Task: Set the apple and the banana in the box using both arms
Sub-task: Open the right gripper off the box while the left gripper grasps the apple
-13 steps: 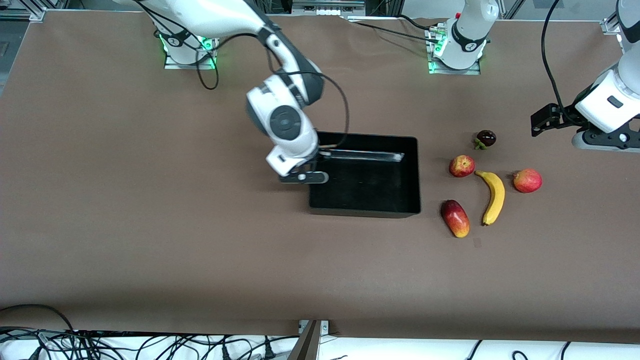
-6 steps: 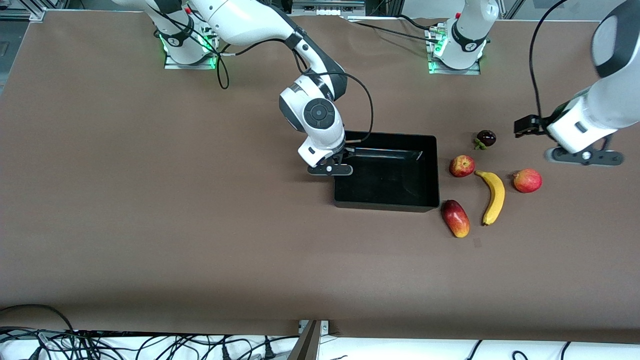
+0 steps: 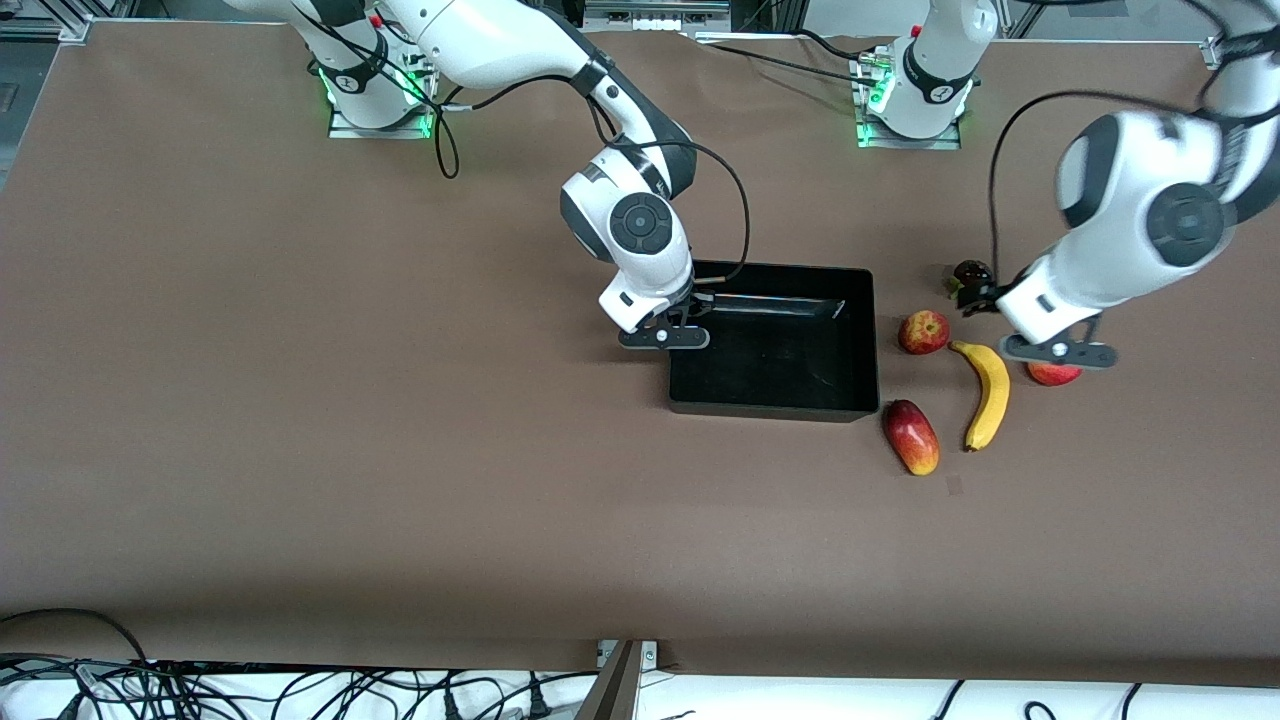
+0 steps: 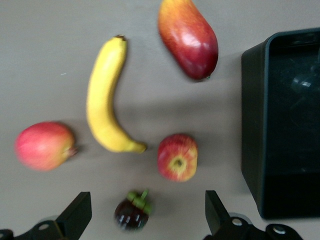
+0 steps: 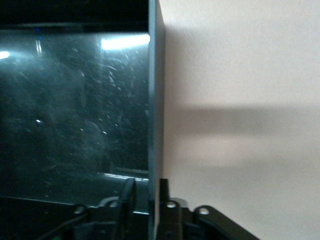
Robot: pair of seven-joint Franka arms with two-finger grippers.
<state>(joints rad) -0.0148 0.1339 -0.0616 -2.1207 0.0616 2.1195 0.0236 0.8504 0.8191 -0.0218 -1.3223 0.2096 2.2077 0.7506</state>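
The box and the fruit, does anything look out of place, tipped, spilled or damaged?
Nothing stands out. The box sits flat and empty, the right claw at its wall. The apple, banana and other fruits lie whole on the table beside it, under the open left claw. Only faint scuffs show on the box floor.

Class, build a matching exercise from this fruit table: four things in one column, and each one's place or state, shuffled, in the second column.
Things:
1. banana
2. apple
3. box
4. left hand

Places or states:
A. black, nothing inside, right hand at its wall
B. open, above the fruits
C. on the table between box and banana
D. yellow, curved, lying beside the oblong red fruit

Pairs: 1-D, 2-C, 3-A, 4-B
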